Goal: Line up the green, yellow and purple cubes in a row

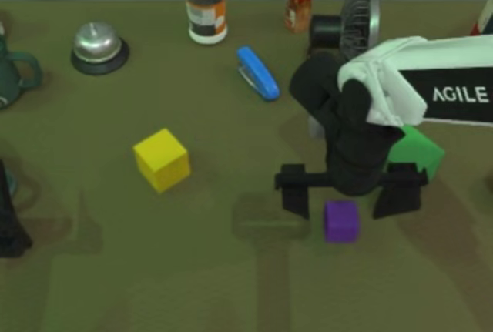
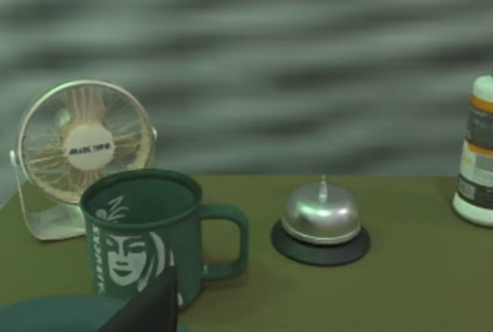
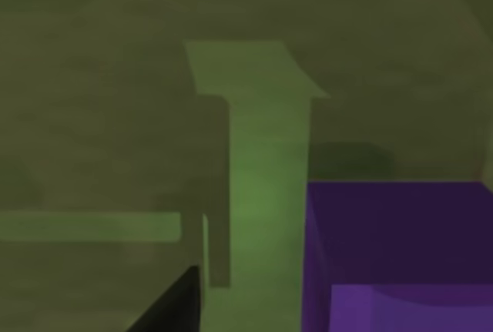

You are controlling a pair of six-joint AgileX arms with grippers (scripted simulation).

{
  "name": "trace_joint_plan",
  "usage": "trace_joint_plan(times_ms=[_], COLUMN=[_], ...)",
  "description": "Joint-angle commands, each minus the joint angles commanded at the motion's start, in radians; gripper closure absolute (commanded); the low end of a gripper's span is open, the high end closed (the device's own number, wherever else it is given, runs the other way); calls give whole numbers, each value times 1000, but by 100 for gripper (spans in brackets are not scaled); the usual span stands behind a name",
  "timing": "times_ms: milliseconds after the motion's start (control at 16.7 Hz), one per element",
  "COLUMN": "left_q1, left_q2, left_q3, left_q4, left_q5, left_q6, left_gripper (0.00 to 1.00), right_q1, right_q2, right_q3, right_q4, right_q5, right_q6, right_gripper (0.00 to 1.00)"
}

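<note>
The purple cube (image 1: pixel 340 221), the smallest, sits right of centre near the front. My right gripper (image 1: pixel 345 207) hovers open over it, one black finger on each side and wide of it. In the right wrist view the purple cube (image 3: pixel 400 255) fills one corner, and one dark fingertip (image 3: pixel 173 309) shows apart from it. The green cube (image 1: pixel 418 149) lies just behind the gripper, partly hidden by the right arm. The yellow cube (image 1: pixel 162 160) stands alone, left of centre. My left arm (image 1: pixel 9 224) is parked at the left edge.
Along the back stand a green mug (image 1: pixel 11 70), a silver bell (image 1: pixel 98 45), a white bottle (image 1: pixel 205 1), a blue stapler (image 1: pixel 257 72), a small orange jar (image 1: pixel 299 10) and a fan (image 1: pixel 350 24). The left wrist view shows the mug (image 2: pixel 142 232) and bell (image 2: pixel 321 216).
</note>
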Motion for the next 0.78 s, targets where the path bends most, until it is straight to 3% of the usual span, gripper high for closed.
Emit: trace_joint_plan(times_ms=[420, 780], left_q1=[0, 0], left_q2=[0, 0], left_q3=[0, 0], left_q4=[0, 0], left_q5=[0, 0], left_q6=[0, 0], left_gripper=[0, 0], right_q1=[0, 9], right_q2=[-7, -81], right_q3=[13, 125], right_q4=[-17, -215], right_q5=[0, 0], right_q6=[0, 2], right_gripper=[0, 0])
